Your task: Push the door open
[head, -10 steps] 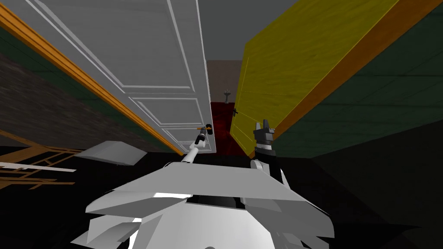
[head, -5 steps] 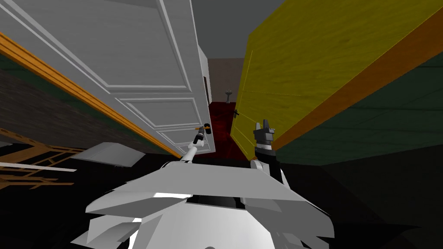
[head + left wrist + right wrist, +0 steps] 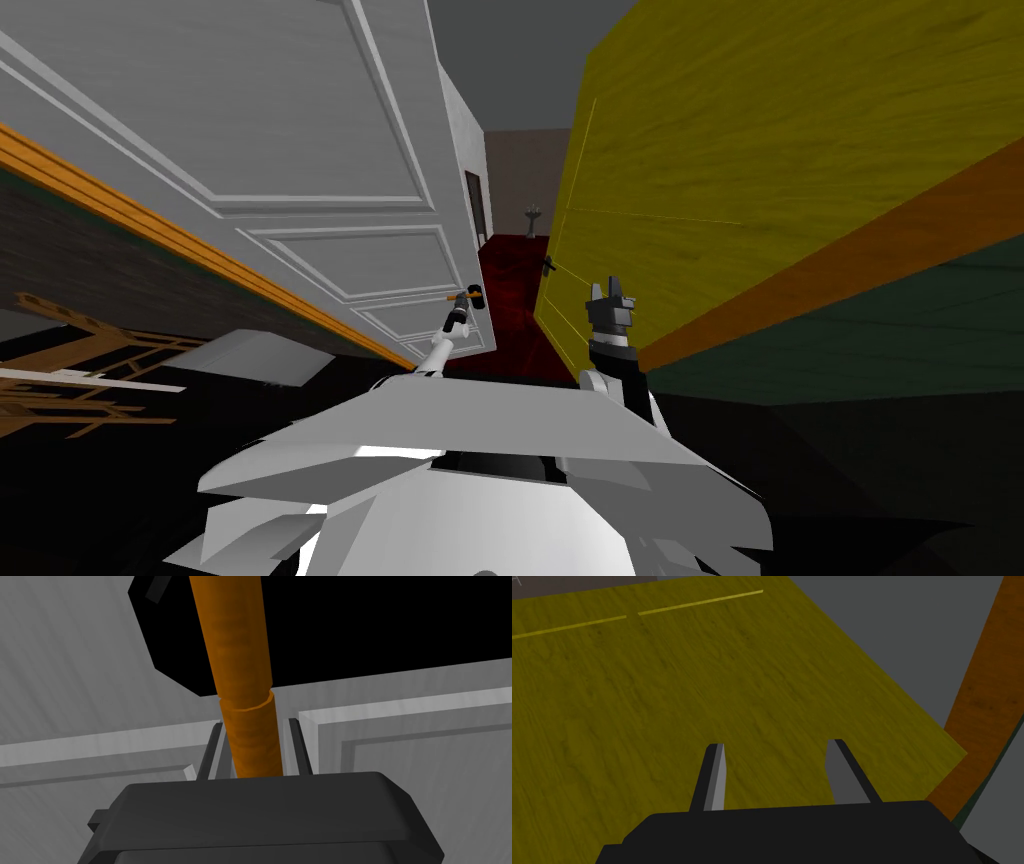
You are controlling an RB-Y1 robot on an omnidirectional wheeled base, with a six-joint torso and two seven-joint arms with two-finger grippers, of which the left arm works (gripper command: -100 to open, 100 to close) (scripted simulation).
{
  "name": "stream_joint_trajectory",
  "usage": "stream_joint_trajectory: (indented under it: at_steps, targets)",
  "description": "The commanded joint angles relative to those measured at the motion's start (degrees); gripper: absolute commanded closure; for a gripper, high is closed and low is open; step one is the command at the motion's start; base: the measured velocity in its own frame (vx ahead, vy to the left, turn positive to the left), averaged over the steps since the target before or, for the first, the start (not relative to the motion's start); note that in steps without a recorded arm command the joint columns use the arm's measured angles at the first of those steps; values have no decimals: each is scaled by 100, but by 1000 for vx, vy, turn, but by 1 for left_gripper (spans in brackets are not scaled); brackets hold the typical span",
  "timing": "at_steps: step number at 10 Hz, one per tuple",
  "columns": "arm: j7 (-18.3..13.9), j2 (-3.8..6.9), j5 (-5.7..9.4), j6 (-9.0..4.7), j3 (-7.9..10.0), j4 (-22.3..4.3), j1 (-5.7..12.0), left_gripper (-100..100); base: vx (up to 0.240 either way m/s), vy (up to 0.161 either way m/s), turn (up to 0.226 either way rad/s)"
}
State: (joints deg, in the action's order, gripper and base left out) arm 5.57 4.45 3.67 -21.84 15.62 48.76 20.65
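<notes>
A white panelled door (image 3: 330,170) stands on my left, swung partly away, with an orange lever handle (image 3: 461,297) near its free edge. My left gripper (image 3: 462,310) reaches up to that handle. In the left wrist view its fingers (image 3: 216,746) press both sides of the orange handle (image 3: 240,676), with the white door panel (image 3: 410,741) just behind. A yellow wood-grain door (image 3: 700,170) stands on my right. My right gripper (image 3: 610,292) is held up beside it, open and empty, its fingers (image 3: 714,776) facing the yellow door (image 3: 637,701).
Between the two doors a gap shows a dark red floor (image 3: 510,280) and a far wall with a small stand (image 3: 531,218). Orange door frames (image 3: 180,240) edge both sides. A wooden lattice piece (image 3: 70,380) and a grey slab (image 3: 260,352) lie low on my left.
The white door has swung further away on my left and the gap between the doors has widened. My left gripper stayed on the handle and moved left with it. The right arm held still.
</notes>
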Motion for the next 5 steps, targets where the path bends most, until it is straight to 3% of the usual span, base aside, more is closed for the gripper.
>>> stream_joint_trajectory:
  at_steps: [1, 5]
  targets:
    - [46, 92, 34, -70, 171, -39, 19, 100, 115, -37, 56]
    - [158, 88, 90, -65, 441, -59, 33, 100, 191, -95, 106]
